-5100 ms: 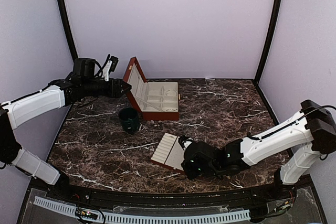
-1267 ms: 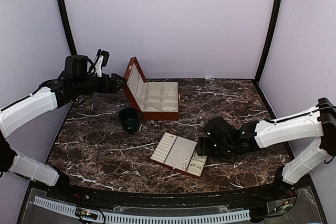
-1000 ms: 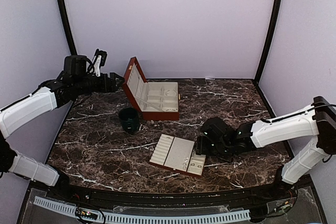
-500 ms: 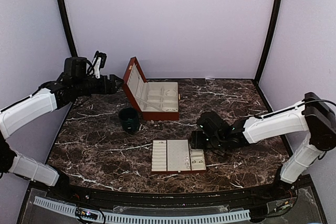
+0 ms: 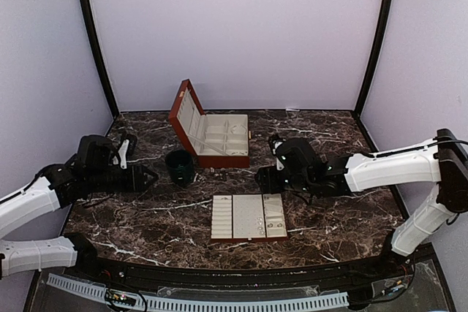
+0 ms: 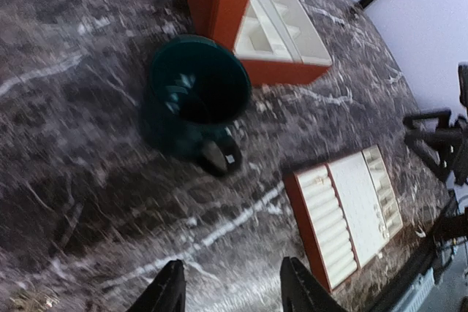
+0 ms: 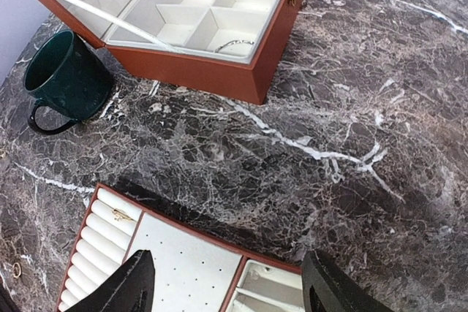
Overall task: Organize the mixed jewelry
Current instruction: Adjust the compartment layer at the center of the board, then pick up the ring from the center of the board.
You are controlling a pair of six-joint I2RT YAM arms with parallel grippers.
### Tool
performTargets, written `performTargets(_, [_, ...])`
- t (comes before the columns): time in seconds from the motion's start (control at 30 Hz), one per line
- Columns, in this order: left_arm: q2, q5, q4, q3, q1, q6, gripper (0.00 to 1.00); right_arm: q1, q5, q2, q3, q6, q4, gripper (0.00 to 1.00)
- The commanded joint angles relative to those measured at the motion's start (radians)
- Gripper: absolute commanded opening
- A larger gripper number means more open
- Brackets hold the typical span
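The mixed jewelry shows as tiny pale pieces: a small gold piece (image 7: pixel 121 215) on the ribbed rolls of the flat cream tray (image 5: pixel 248 218), a thin loop (image 7: pixel 235 45) in a compartment of the open red-brown box (image 5: pixel 219 160), and a little ring (image 7: pixel 16 269) on the marble. My left gripper (image 5: pixel 149 177) hangs low, left of the dark green cup (image 5: pixel 179 166), open and empty; in the left wrist view the cup (image 6: pixel 194 100) lies ahead of the left gripper (image 6: pixel 232 294). My right gripper (image 5: pixel 264 175) hovers over the tray's far edge (image 7: pixel 219 242), open and empty.
The box lid (image 5: pixel 181 111) stands up at the back left, behind the cup. The cup's handle (image 6: pixel 219 158) points toward my left gripper. Dark marble table (image 5: pixel 329 144) runs to black corner posts and pale walls.
My left arm dropped from beside the box lid to hover left of the cup, its jaws narrower. My right gripper pulled back off the tray, which now lies square to the front edge.
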Motion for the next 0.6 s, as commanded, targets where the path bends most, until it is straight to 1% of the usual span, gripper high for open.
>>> performTargets(0.0, [-0.056,0.014,-0.078,-0.108,-0.142,-0.246,0.43,-0.015,-0.012,0.000,0.018,-0.085,0.111,0.68])
performTargets(0.03, [-0.050,0.028,-0.088,-0.121,-0.170,-0.267,0.41,-0.015,-0.023,0.002,0.018,-0.097,0.124,0.68])
performTargets(0.1, [-0.021,0.037,-0.117,-0.129,-0.223,-0.282,0.37,-0.015,-0.096,0.003,0.016,-0.137,0.162,0.68])
performTargets(0.2, [0.034,0.049,-0.141,-0.112,-0.269,-0.265,0.37,-0.004,-0.293,0.011,0.003,-0.258,0.243,0.61])
performTargets(0.27, [0.059,0.024,-0.143,-0.085,-0.269,-0.248,0.39,0.022,-0.398,0.030,0.002,-0.327,0.286,0.59])
performTargets(0.3, [0.070,0.003,-0.145,-0.066,-0.268,-0.232,0.42,0.040,-0.431,0.051,0.020,-0.358,0.290,0.57])
performTargets(0.33, [0.083,-0.027,-0.155,-0.036,-0.263,-0.213,0.49,0.060,-0.447,0.074,0.047,-0.382,0.277,0.54])
performTargets(0.37, [0.104,-0.040,-0.176,-0.003,-0.245,-0.189,0.53,0.082,-0.461,0.102,0.076,-0.411,0.262,0.51])
performTargets(0.4, [0.123,-0.039,-0.195,0.039,-0.209,-0.155,0.55,0.107,-0.471,0.130,0.109,-0.438,0.249,0.50])
performTargets(0.47, [0.149,0.008,-0.214,0.086,-0.108,-0.084,0.57,0.157,-0.485,0.184,0.165,-0.488,0.231,0.47])
performTargets(0.57, [0.148,0.079,-0.185,0.127,0.050,0.014,0.59,0.210,-0.535,0.265,0.239,-0.536,0.231,0.46])
